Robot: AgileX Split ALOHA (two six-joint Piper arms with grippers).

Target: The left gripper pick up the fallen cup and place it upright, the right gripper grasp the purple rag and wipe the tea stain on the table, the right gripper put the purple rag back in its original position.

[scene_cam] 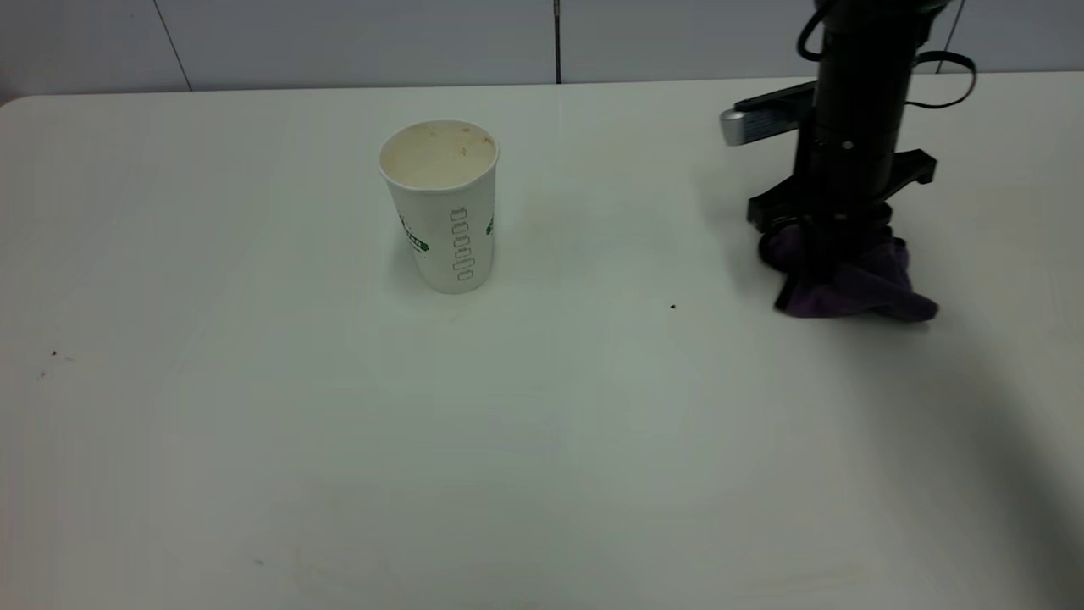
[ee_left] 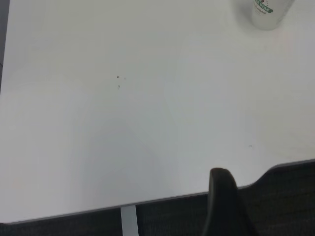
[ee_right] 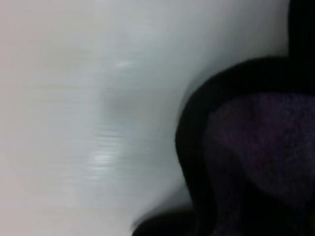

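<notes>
The white paper cup (scene_cam: 445, 203) with green print stands upright on the white table (scene_cam: 339, 440), left of centre, its tan-stained inside showing. Its base also shows in the left wrist view (ee_left: 268, 12). My right gripper (scene_cam: 817, 258) points straight down at the right of the table, shut on the purple rag (scene_cam: 855, 284), which lies bunched on the tabletop under it. The rag fills one side of the right wrist view (ee_right: 261, 147). No tan puddle shows on the table. My left gripper (ee_left: 224, 201) is off the table's edge, far from the cup, and out of the exterior view.
A tiny black speck (scene_cam: 672, 307) lies between the cup and the rag. A few small specks (scene_cam: 52, 354) lie near the table's left side. A grey panelled wall runs behind the table's far edge.
</notes>
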